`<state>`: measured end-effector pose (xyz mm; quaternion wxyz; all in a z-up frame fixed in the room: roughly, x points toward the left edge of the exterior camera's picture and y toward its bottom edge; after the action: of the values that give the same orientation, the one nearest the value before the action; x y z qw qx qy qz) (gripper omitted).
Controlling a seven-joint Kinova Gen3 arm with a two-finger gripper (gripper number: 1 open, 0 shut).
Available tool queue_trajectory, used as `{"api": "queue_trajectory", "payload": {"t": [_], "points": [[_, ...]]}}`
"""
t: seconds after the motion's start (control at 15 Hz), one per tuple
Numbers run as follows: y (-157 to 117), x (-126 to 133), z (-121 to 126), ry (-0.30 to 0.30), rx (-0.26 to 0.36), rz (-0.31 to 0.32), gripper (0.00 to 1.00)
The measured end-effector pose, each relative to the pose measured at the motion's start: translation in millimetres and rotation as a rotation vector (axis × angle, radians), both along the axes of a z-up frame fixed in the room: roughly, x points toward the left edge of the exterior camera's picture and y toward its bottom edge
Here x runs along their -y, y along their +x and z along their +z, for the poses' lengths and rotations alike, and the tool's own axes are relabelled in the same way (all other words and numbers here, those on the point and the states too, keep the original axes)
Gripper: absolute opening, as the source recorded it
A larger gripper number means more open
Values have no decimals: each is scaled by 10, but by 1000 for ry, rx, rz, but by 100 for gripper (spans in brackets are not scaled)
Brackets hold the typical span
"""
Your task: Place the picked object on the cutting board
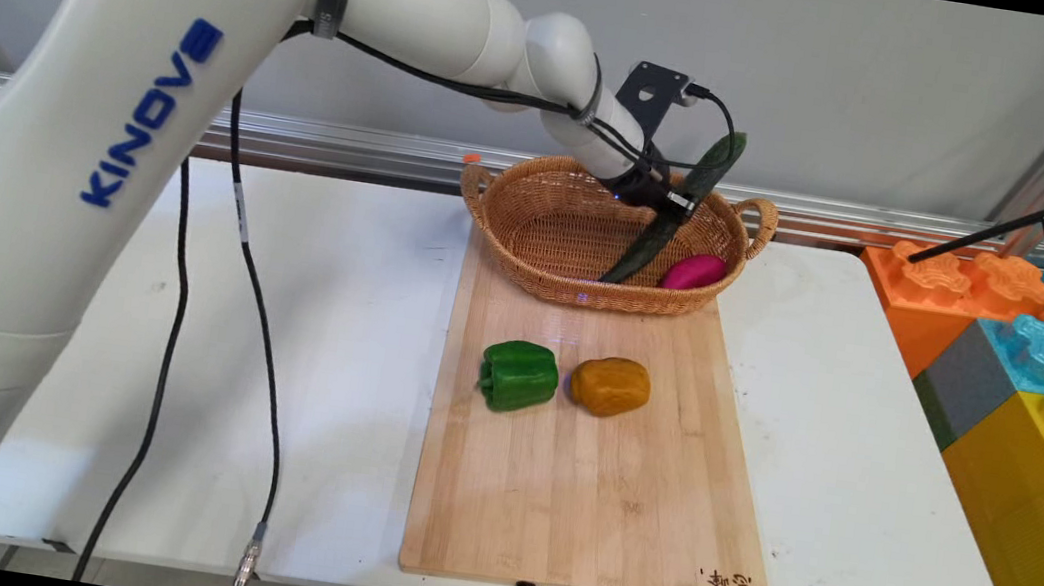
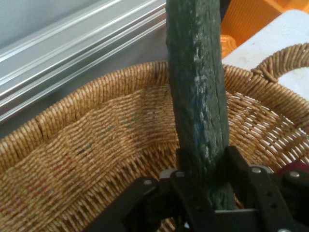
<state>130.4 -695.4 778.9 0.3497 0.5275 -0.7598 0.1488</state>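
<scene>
- Over the wicker basket (image 1: 569,239) at the far end of the chopping board, the tool (image 1: 670,202) is clenched on a long dark green cucumber (image 1: 685,204), gripping it somewhere about its middle so that both ends stick out free
- From the hand view the cucumber (image 2: 198,96) runs straight up between the two black fingers (image 2: 241,169), which press against its sides; that tight pinch looks to be all that holds it steady
- It hangs tilted: the lower tip points down into the basket towards its near wall, the upper tip leans up and to the right, above the rim; whether the lower tip touches the weave I cannot tell
- Inside the basket (image 2: 96,145), just right of the cucumber's lower end, lies a magenta rounded thing (image 1: 694,271), resting against the right-hand wall
- The basket sits half on the wooden board (image 1: 598,485), its near edge overlapping the board's far end, so the board is a sort of doorstep to it
- On the board, nearer to me and well apart from the tool, a green bell pepper (image 1: 519,375) and an orange-brown lumpy vegetable (image 1: 611,385) lie side by side, almost touching, the pepper on the left
- Everything rests on the white table (image 1: 863,459); coloured block-shaped boxes (image 1: 1029,350) stand past its right edge
</scene>
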Motion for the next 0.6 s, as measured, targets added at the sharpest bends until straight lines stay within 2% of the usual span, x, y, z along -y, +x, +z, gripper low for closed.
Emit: {"api": "queue_trajectory", "payload": {"t": [0.33, 0.6], "points": [[23, -6, 78, -35, 23, -10, 0], [21, -92, 368, -108, 36, -23, 0]]}}
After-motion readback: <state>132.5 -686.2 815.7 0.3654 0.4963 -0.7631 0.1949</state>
